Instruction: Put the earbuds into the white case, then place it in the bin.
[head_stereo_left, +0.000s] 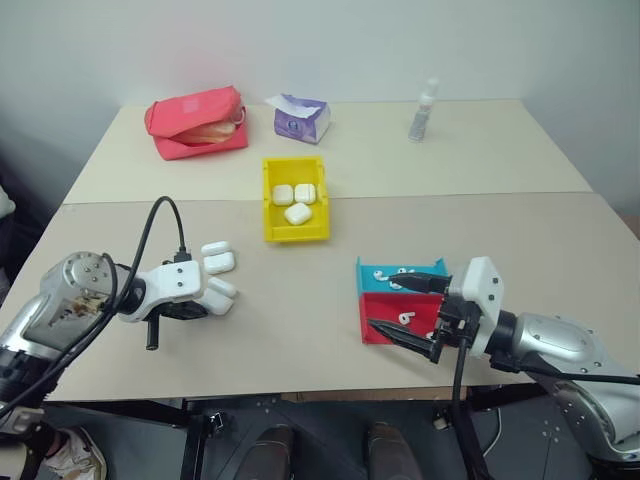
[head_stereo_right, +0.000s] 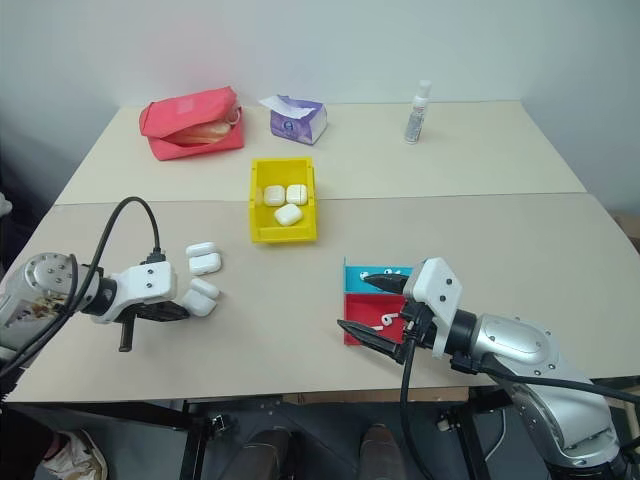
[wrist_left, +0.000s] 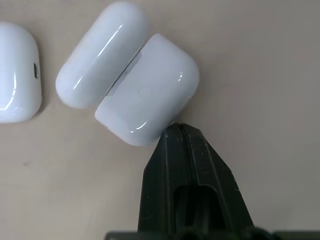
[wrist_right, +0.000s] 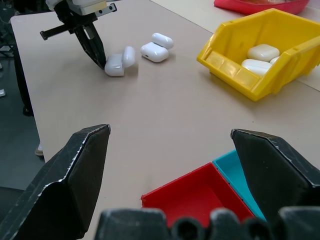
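While the right gripper (head_stereo_left: 405, 313) hung wide open over the trays, the left gripper's (wrist_left: 181, 131) closed tips touched an open white case (wrist_left: 127, 75), far nearer it.

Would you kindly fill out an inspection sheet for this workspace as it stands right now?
Surface: beige table, two tops joined by a seam.
Job's things: yellow bin mid-table holding three white cases; two more white cases lie near the left gripper, both with their lids open; earbuds in the red tray and blue tray.
Clutter: red pouch, purple tissue pack, small clear bottle along the far edge.
Grippers: left gripper shut, tip at an open case; right gripper open above the trays.
Cables: black cable looping over the left wrist.
Surroundings: plain white wall.
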